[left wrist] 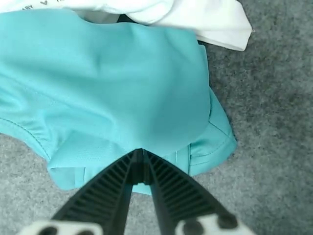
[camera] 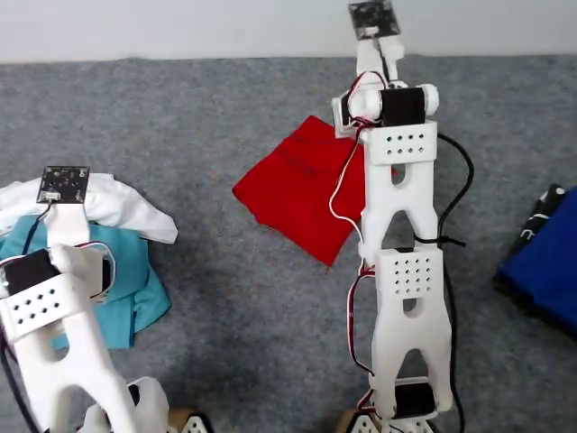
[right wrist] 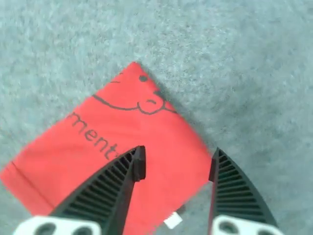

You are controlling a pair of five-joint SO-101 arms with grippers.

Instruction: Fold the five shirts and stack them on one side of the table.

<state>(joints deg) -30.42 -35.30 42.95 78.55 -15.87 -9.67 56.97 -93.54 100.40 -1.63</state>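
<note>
Right pincer (right wrist: 177, 156) hangs partly open and empty over the red shirt (right wrist: 98, 142) mid-way across the worktop (camera: 252, 343); left pincer (left wrist: 143, 159) is closed, seemingly empty, above the teal shirt (left wrist: 107, 88) at left. Pinching only the top layer could unfold the red shirt when lifted.

The left gripper (left wrist: 143, 154) has its two black ribbed fingers (left wrist: 110, 188) pressed together, with no gap between the tips. The tips sit over a teal shirt (left wrist: 122, 88), close to one of its edges; whether they pinch any cloth cannot be told. The teal shirt lies bunched and loosely folded, with stitched hems and a doubled layer showing along the edge nearest the gripper. A white shirt (left wrist: 195, 17) lies on the far side of the teal one, overlapping it and spilling past it onto the grey fuzzy table covering (left wrist: 274, 122) that surrounds both shirts
</note>
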